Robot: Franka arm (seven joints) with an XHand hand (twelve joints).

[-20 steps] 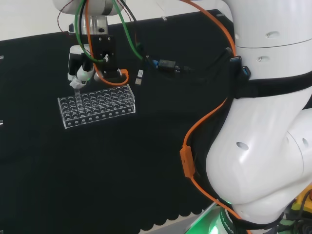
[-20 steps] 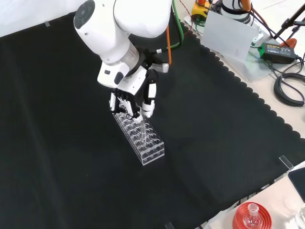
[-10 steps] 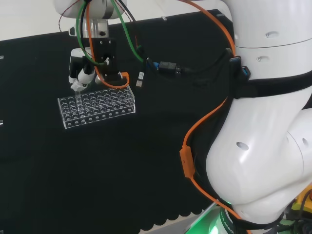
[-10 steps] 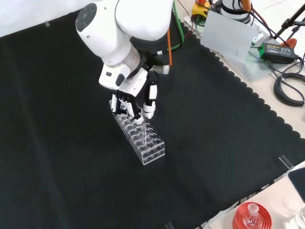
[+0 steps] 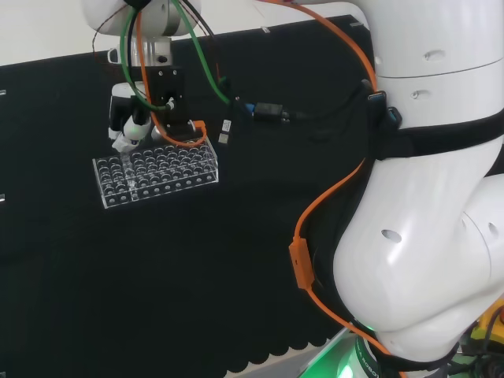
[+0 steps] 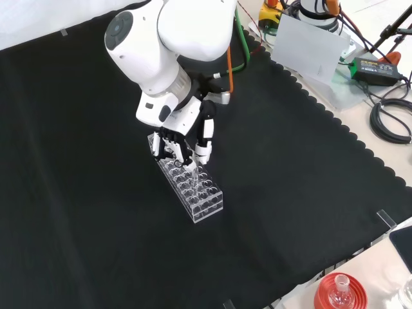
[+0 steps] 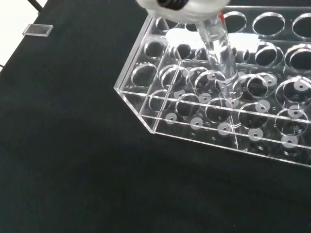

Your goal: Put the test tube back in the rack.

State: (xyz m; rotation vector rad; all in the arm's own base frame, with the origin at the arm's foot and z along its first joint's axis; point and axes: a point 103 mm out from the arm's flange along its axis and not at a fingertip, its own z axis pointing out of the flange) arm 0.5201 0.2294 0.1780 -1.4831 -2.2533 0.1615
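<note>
A clear plastic test tube rack (image 5: 156,173) (image 6: 190,187) (image 7: 228,92) with several rows of round holes lies on the black cloth. My hand (image 5: 130,122) (image 6: 187,138) hangs just above the rack's far end in the head view, fingers curled round a clear test tube (image 7: 218,48) (image 6: 191,172). The tube stands nearly upright. In the wrist view its lower end has gone down through a hole in the rack's top plate, near the rack's corner. A blurred white part of the hand (image 7: 184,7) covers the tube's upper end.
A red ribbed stand with a small flask (image 6: 340,293) sits at the front view's lower right, off the cloth. Cables and a power brick (image 6: 370,64) lie at its upper right. A small clear tab (image 7: 38,30) lies on the cloth beyond the rack.
The hand has come down a little toward the rack and shifted slightly, and the tube has sunk lower into the rack.
</note>
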